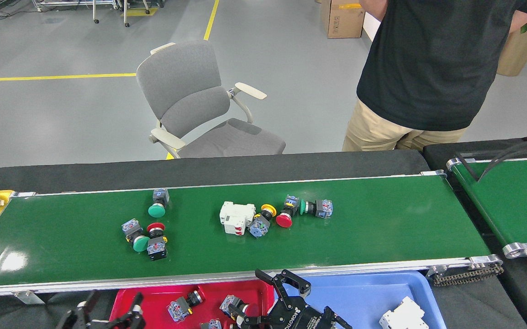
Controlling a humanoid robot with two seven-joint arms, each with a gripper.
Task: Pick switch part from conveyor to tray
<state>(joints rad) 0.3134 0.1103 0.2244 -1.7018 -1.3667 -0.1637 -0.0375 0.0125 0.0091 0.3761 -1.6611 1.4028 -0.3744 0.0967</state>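
The conveyor point(382, 224) carries six switch parts. A green-capped switch part point(157, 204) lies at upper left of the belt. A pair, one green-capped point(135, 235) and one red-capped point(156, 237), lies just below it, touching each other. At belt centre, a white breaker point(236, 217) touches a yellow-capped part point(262, 220); a red-capped part point(286, 214) and a small green-capped part point(316, 208) lie just beside these.

The right gripper point(270, 297) sits at the bottom edge, over the boundary between the red tray point(263, 288) and the blue tray point(423, 292). Its fingers point(302, 285) are spread apart and hold nothing. A released switch part point(231, 305) lies in the red tray, just beside the lower fingers. A second part point(183, 305) lies in the same tray, to the left.

The left gripper point(110, 313) shows only two fingertips point(136, 302) at the bottom edge, spread apart, empty, left of the red tray.

A white breaker point(403, 315) rests in the blue tray
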